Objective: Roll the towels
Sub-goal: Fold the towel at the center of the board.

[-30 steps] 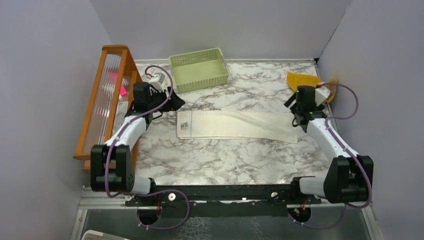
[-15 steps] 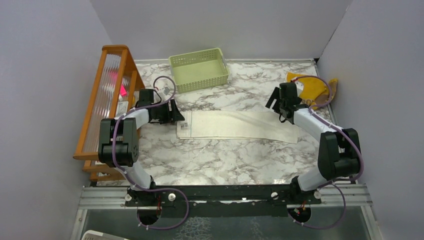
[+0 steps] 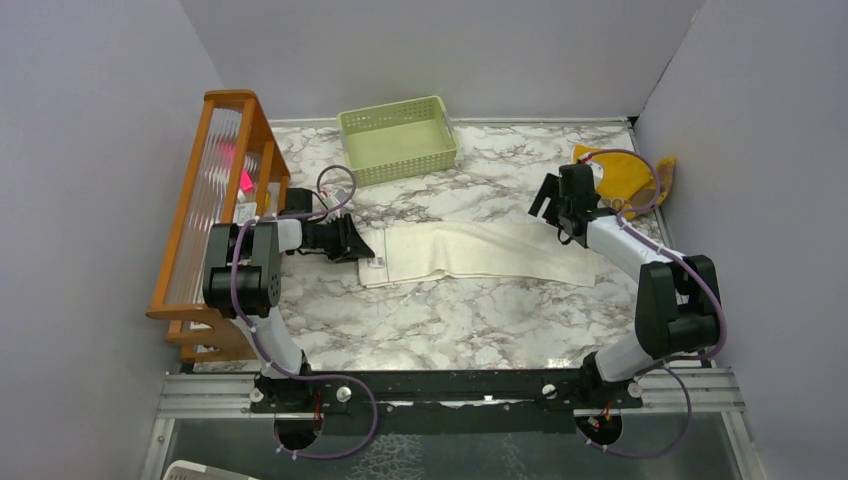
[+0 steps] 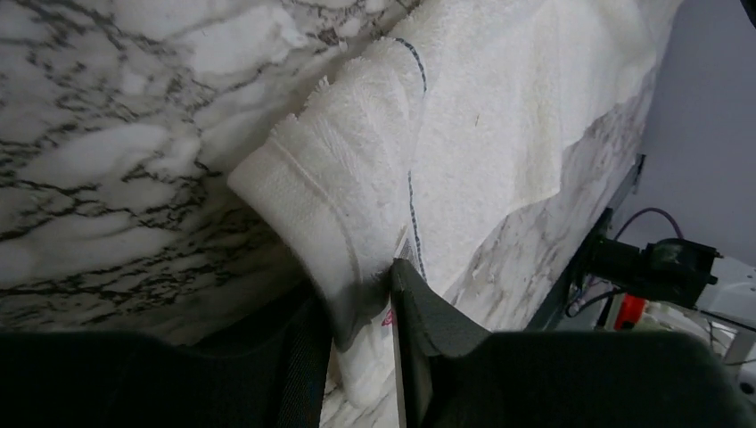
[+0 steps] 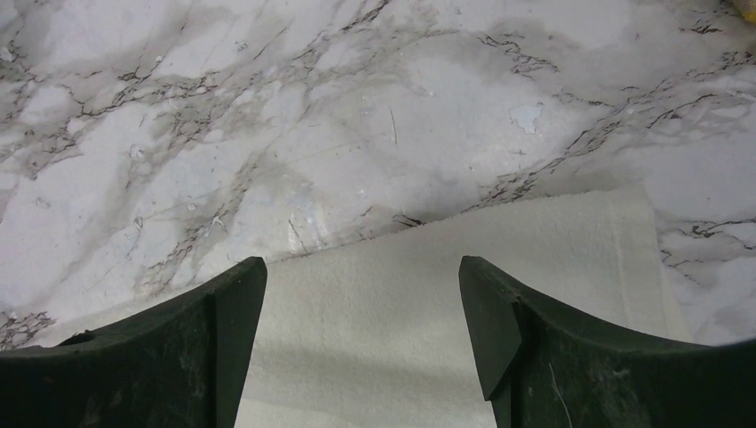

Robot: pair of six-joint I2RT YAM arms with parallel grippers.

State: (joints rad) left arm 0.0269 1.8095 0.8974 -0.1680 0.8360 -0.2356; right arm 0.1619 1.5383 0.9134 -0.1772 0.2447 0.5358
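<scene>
The cream-white towel (image 3: 480,252) lies stretched out across the middle of the marble table. My left gripper (image 3: 360,243) is shut on its left end, which is pinched and lifted between the fingers (image 4: 428,321) in the left wrist view (image 4: 357,205). My right gripper (image 3: 553,203) is open, hovering over the towel's far right end; the cloth (image 5: 401,312) shows between the spread fingers (image 5: 227,303). The mustard-yellow towel (image 3: 625,172) lies crumpled at the far right corner, behind the right arm.
A pale green plastic basket (image 3: 398,138) stands at the back centre. A wooden rack (image 3: 215,190) stands along the left wall. Grey walls close the table on three sides.
My left gripper has moved down onto the towel's left end and closed on it, bunching it. The right gripper swung left from the yellow towel and holds over the white towel's right end.
</scene>
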